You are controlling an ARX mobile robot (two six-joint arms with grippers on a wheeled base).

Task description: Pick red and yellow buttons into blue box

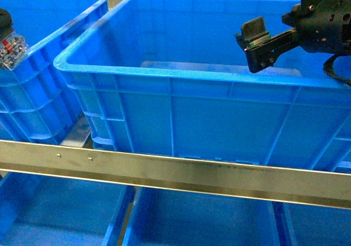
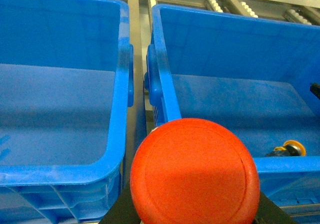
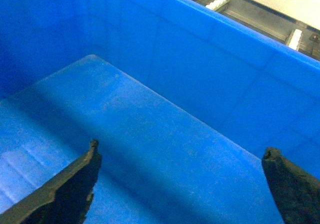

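The red button [image 2: 195, 171], its round smooth cap filling the near view, is gripped by the left gripper [image 2: 195, 214] above the gap between two crates, while the yellow button [image 2: 292, 148] is seen lying in the blue box [image 1: 181, 76], over which the right gripper [image 3: 185, 184] is spread wide.

The red button [image 2: 195, 171] fills the bottom of the left wrist view, its round cap facing the camera, above the rim of the blue box [image 2: 165, 89]. The yellow button [image 2: 292, 147] lies inside the box on its floor, near the front wall.
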